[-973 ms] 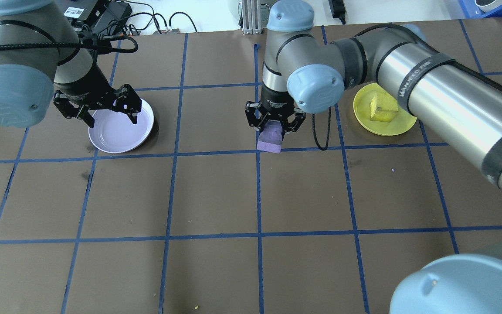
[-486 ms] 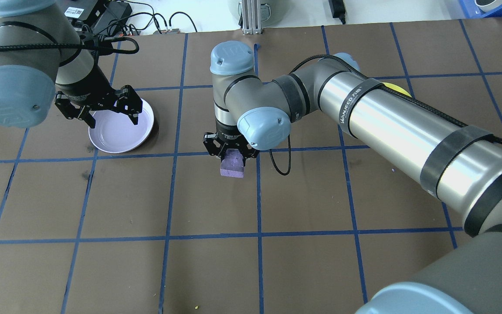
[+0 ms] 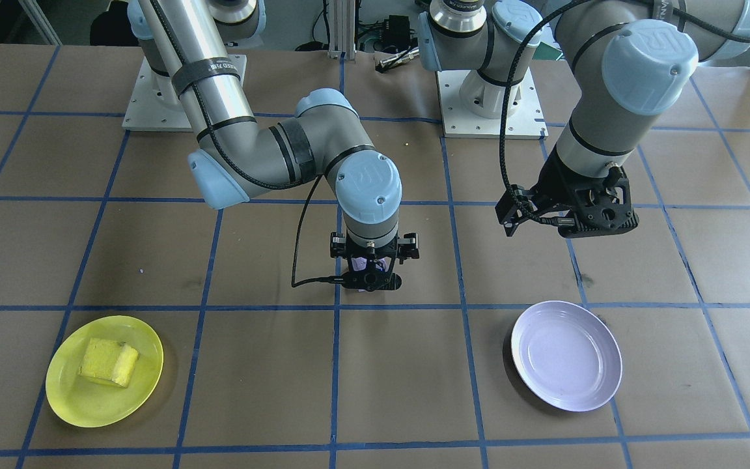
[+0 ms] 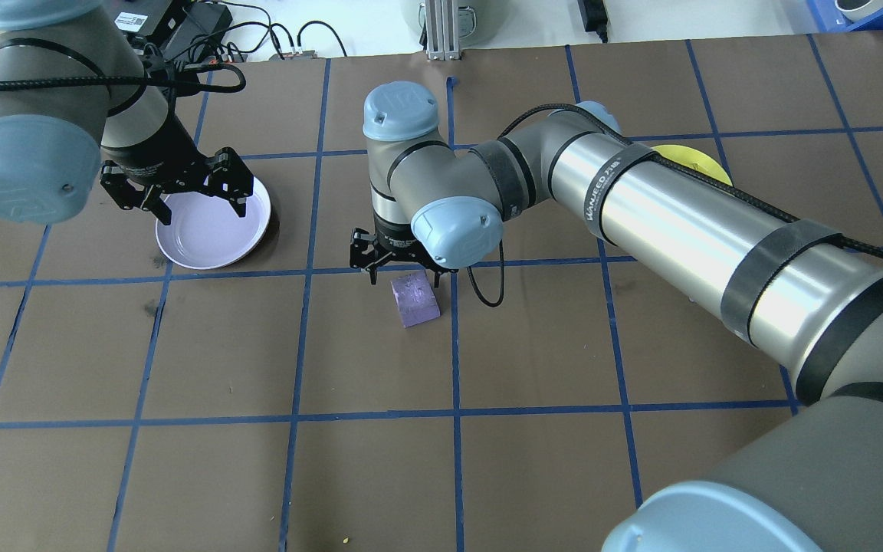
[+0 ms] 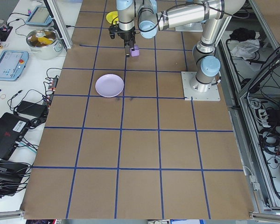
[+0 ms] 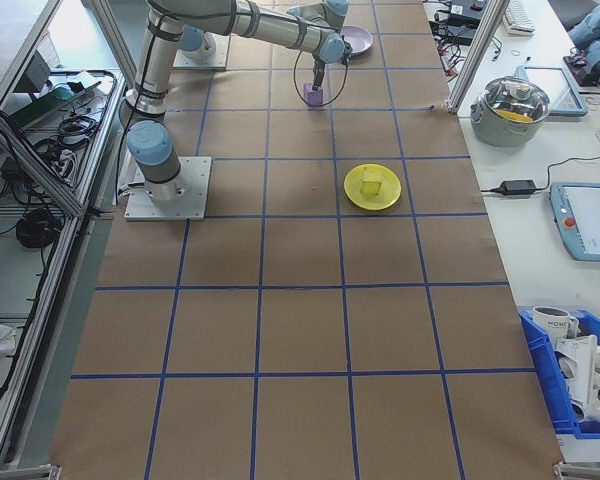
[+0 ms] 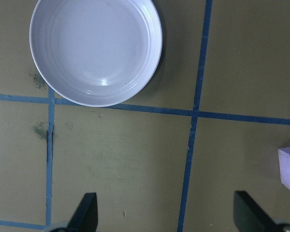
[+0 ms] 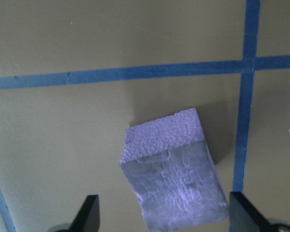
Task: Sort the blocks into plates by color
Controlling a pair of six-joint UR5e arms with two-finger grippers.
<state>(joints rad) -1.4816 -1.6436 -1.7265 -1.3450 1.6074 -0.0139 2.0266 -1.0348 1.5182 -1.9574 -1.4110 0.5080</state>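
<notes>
— Midway: where's the purple block (image 4: 415, 300)?
— Free on the table under the spread right gripper (image 4: 399, 266), beside the lavender plate (image 4: 211, 230). Left gripper (image 4: 179, 192), spread, hangs idle.

1. Only clear-ish text is on the black strap (image 4: 624, 173) wrapped around the right arm's silver tube: white letters, looks like "HANJEED" plus a few more characters too small to make out.
2. The right arm's wrist cap (image 3: 368, 180) has an embossed "UR" logo.
3. A white mug (image 6: 553, 320) in the blue bin has dark lettering, too small to read.
</notes>
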